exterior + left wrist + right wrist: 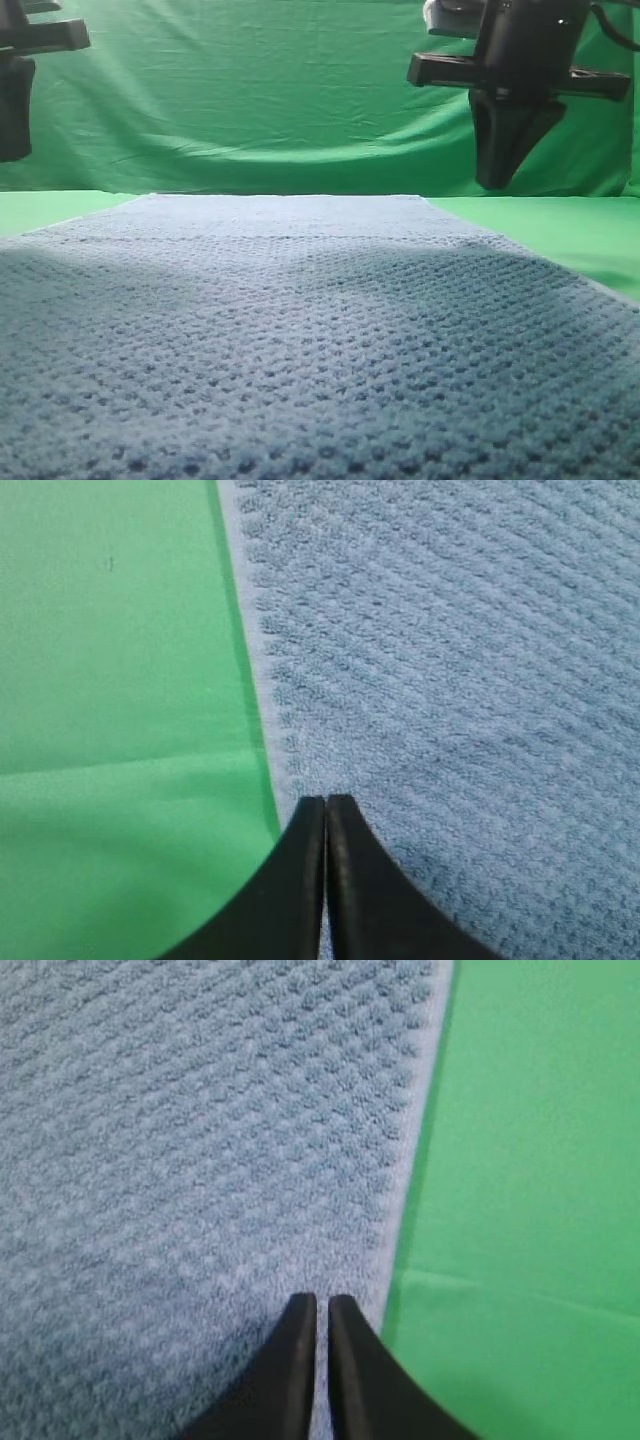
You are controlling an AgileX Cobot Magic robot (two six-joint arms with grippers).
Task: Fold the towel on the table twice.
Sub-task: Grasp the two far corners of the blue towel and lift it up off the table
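Observation:
The blue-grey waffle-knit towel (300, 330) lies spread flat over the green table (560, 230) and fills most of the high view. My left gripper (10, 155) hangs above the towel's far left, partly cut off by the frame edge. In the left wrist view its fingertips (326, 802) are pressed together, empty, over the towel (450, 680) just inside its left hem. My right gripper (497, 183) hovers above the far right corner. In the right wrist view it (322, 1302) shows only a hairline slit, holding nothing, near the towel's (200, 1140) right hem.
A wrinkled green cloth backdrop (250, 100) hangs behind the table. Bare green table shows left of the towel (120, 680) and right of it (530, 1160). The towel's near part runs out of the high view at the bottom.

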